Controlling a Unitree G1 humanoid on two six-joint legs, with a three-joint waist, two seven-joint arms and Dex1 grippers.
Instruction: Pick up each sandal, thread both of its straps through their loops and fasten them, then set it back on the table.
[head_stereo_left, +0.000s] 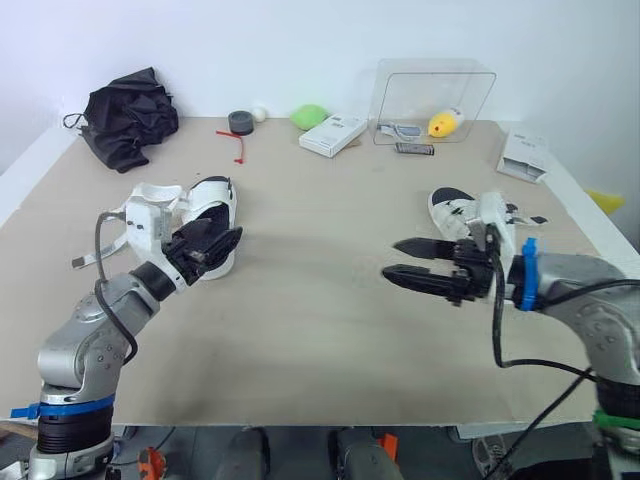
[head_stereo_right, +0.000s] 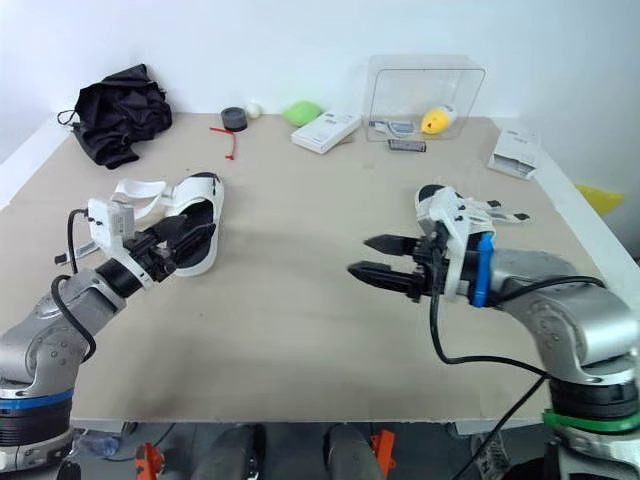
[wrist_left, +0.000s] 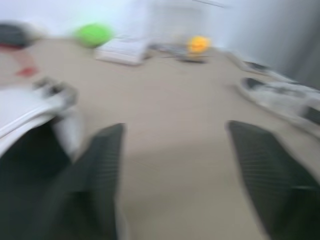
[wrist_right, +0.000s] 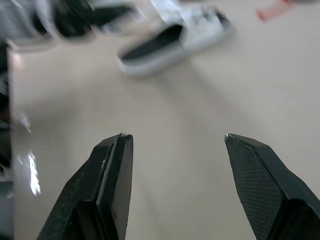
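The right tool hovers low over the near right part of the beige worktop. Its two black fingers point toward the robot's left, are spread apart, and hold nothing. Just behind its wrist lies the right sandal, white with a dark footbed. Its long axis runs slantwise from far-left to near-right, and its near end is hidden by the arm. Loose strap ends stick out toward the robot's right.

On the left side, the left tool sits at the near end of the left sandal. Its fingers are parted, and in the left wrist view bare worktop shows between them, with the sandal beside one finger. I cannot tell whether that finger touches the sole. This sandal is also white with a black footbed and lies flat, with its long axis running near to far and leaning slightly right at the far end. Its undone straps splay out to the robot's left. Which end is the toe is not clear for either sandal. The two sandals lie well apart.

Along the far edge, from left to right, there are:
- a crumpled black cloth
- a dark tape roll with a red scrap in front of it
- a small white ball
- a green lump
- a white box
- a clear plastic container with a yellow object inside
- a white packet near the right edge
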